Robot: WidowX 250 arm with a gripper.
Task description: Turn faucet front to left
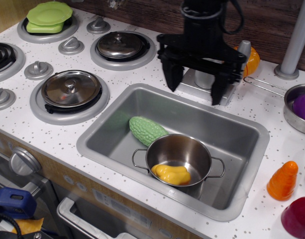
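Observation:
The silver-grey faucet (204, 79) stands on its square base plate behind the sink's back rim. My black gripper (195, 83) hangs right in front of it and hides the gooseneck spout and most of the body. Only the lower body, the base plate and the tip of the side lever (245, 48) show. The gripper is open, with one finger (173, 77) left of the faucet base and the other (218, 90) at its right. It holds nothing, and I cannot tell whether it touches the faucet.
The sink (117, 107) holds a green bumpy vegetable (146, 130) and a steel pot (179, 157) with a yellow item. A plain grey pole (297, 37) stands at the back right. An orange toy (252, 59) sits behind the faucet. Lidded burners (70, 88) are at the left, and an orange cone (283, 180) at the right.

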